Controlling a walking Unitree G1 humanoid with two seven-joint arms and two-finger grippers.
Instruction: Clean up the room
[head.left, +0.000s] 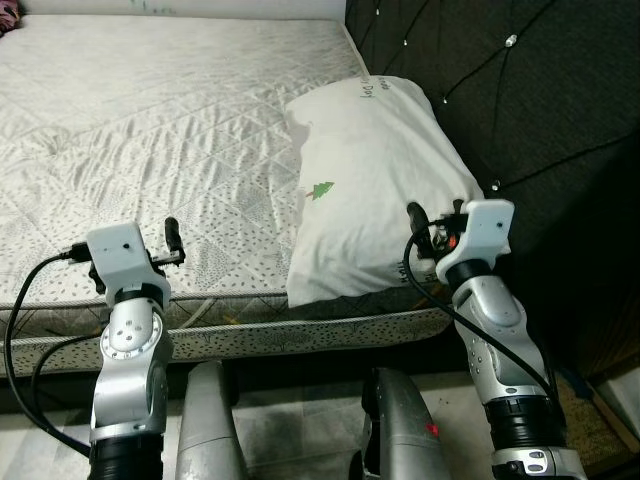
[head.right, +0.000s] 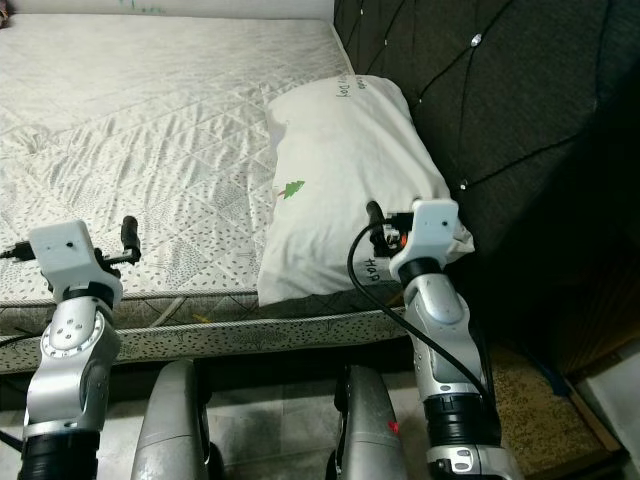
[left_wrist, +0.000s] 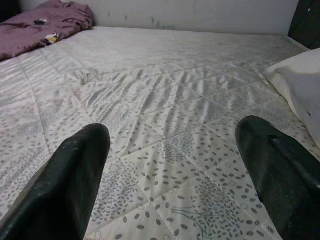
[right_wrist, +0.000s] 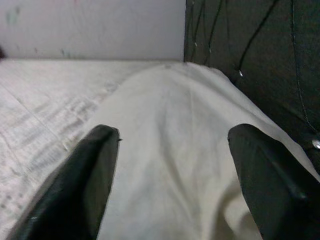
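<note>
One white pillow (head.left: 375, 185) lies on the bed (head.left: 150, 150) against the dark headboard (head.left: 520, 110). One purple cloth (left_wrist: 42, 25) sits at the far corner. The left gripper (left_wrist: 172, 175) and right gripper (right_wrist: 172, 175) hover spread, holding nothing.

A bare quilted mattress (head.left: 180, 130) is stretching out in front of me, its leaf-patterned near edge running across just ahead of my legs. A dark tufted headboard (head.left: 520, 110) with small shiny buttons is rising along the mattress's right edge, and a pale, scuffed wall (left_wrist: 200, 15) is closing off its far edge. Light tiled floor (head.right: 290, 420) is showing below me, with a brownish mat (head.right: 530, 400) lying at my right.
</note>
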